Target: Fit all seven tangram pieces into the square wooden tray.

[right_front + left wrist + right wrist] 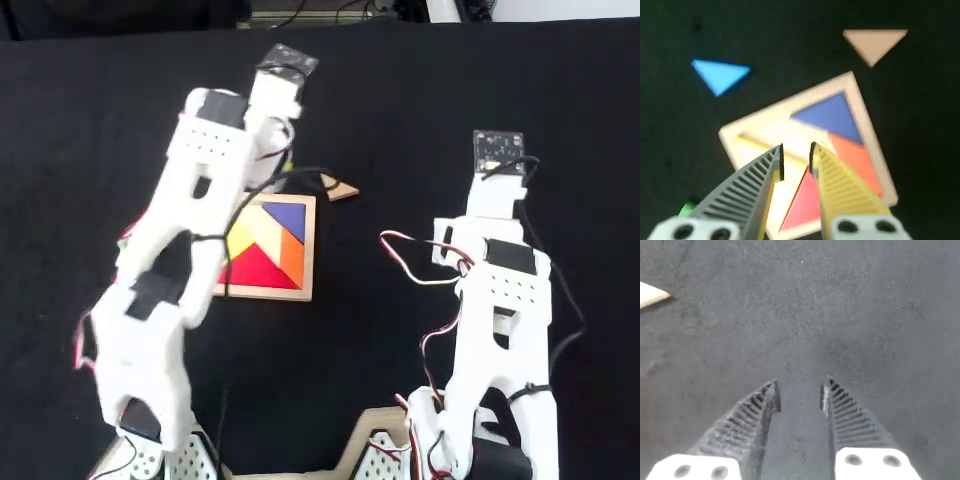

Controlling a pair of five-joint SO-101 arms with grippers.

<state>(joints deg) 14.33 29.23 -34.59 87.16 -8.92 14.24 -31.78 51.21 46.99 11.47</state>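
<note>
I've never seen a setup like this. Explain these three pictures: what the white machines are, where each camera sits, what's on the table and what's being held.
The white machines are two small robot arms, the left arm and the right arm, seen from above in the high view. The other two pictures come from cameras on their wrists, each looking along its own gripper. The left gripper hangs over the square wooden tray, which holds several coloured pieces. A tan triangle and a light blue triangle lie loose on the black table. The right gripper is over a bare patch of table. Both grippers are open and hold nothing.
</note>
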